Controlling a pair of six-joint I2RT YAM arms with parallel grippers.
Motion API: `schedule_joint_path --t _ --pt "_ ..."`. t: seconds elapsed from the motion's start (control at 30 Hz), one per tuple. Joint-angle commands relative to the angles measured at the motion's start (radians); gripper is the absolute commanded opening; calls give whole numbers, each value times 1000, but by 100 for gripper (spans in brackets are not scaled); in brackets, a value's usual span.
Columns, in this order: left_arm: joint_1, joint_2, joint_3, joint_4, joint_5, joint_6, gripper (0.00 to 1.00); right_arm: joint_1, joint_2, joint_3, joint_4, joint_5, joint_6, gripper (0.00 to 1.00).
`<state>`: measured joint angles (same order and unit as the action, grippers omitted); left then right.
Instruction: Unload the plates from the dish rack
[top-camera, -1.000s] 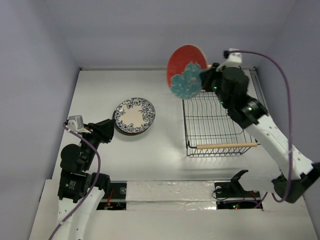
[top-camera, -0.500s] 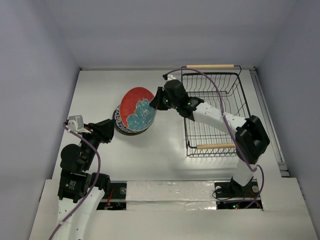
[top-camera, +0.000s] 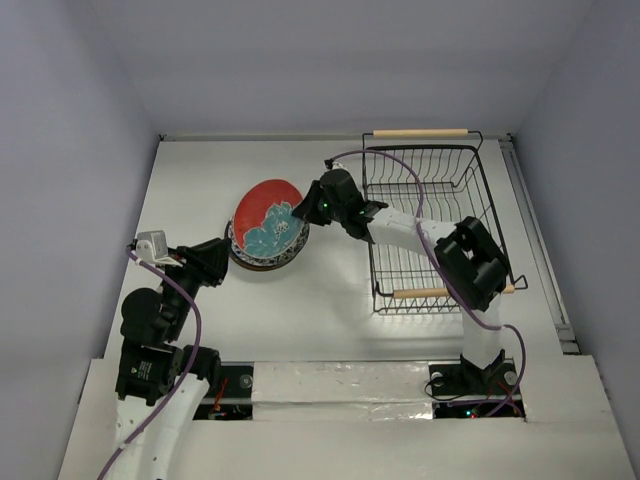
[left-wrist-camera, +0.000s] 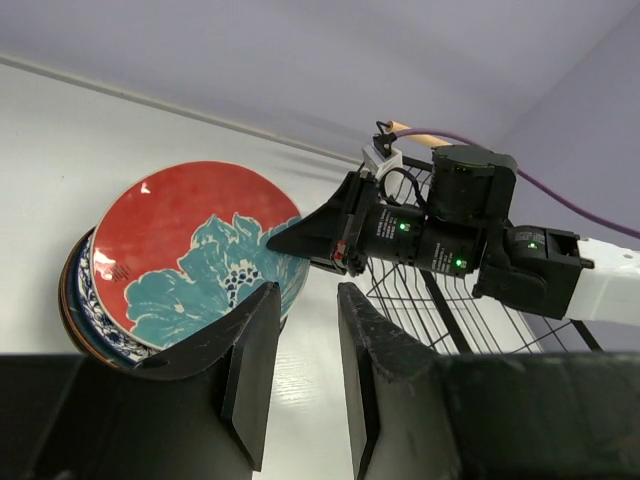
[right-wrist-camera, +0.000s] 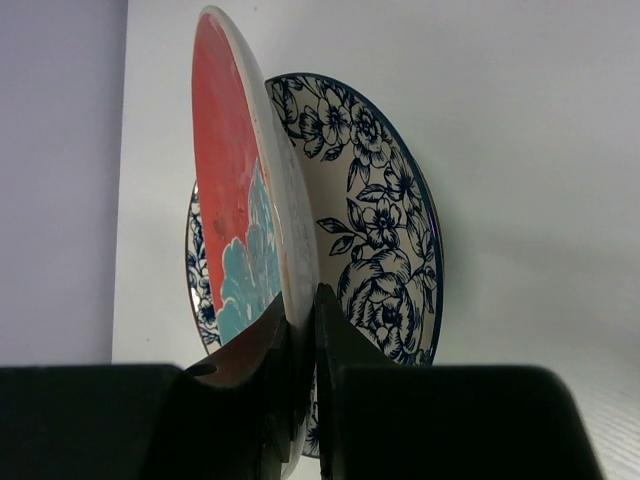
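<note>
Right gripper (right-wrist-camera: 303, 300) clamped on the thin rim of the glossy round red plate (top-camera: 262, 212), which tilted over the white-blue floral plate (right-wrist-camera: 385, 230) topping the stack (left-wrist-camera: 85, 325), black wire dish rack (top-camera: 445, 185) with pale wooden handles to the right, left gripper (left-wrist-camera: 300, 320) with jaws apart near the stack.

The white table (top-camera: 190, 180) fills the middle of the top view, with pale walls on its left, far and right sides. A stack of plates (top-camera: 268, 263) rests on it just left of centre. The black wire dish rack (top-camera: 420, 293) stands right of centre, apart from the stack, one wooden handle toward the top of the frame and one toward the bottom.
</note>
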<state>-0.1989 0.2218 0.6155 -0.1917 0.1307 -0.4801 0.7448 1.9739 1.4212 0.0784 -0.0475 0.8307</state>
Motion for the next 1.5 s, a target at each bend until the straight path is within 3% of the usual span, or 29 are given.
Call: schedule_joint_path --t 0.0,0.13,0.2,0.47,0.73,0.97,1.07,1.17,1.23,1.27,1.3,1.33,1.37,1.43,1.47 --pt "7 -2 10 44 15 6 27 7 -40 15 259 -51 87 0" --pt "7 -1 10 44 17 6 27 7 -40 -22 255 -40 102 7" --pt "7 -1 12 44 15 6 27 7 -29 -21 227 -55 78 16" --pt "7 -2 10 44 14 5 27 27 -12 2 34 -40 -76 38" --pt "7 -1 12 43 10 6 27 108 -3 145 -254 195 -246 62" --pt "7 -6 13 35 1 6 27 152 13 229 -440 313 -367 98" --pt "7 -9 13 35 0 5 27 153 -4 228 -460 376 -384 99" --pt "7 -7 13 37 0 5 27 153 -17 214 -457 431 -393 95" --pt "7 -7 13 37 -2 5 27 153 -12 232 -456 446 -397 83" --pt "7 -7 15 35 -2 5 27 153 -15 235 -454 448 -392 75" --pt "7 -7 15 35 -3 5 27 153 -24 232 -447 454 -389 54" --pt "7 -7 15 35 -3 5 27 153 -39 222 -428 451 -387 41" --pt "7 -6 15 35 -3 5 27 153 -88 178 -375 443 -386 18" --pt "7 -6 15 34 -5 5 27 153 -148 131 -323 423 -387 2" --pt "7 -6 15 35 -3 5 27 153 -215 89 -283 417 -395 0"
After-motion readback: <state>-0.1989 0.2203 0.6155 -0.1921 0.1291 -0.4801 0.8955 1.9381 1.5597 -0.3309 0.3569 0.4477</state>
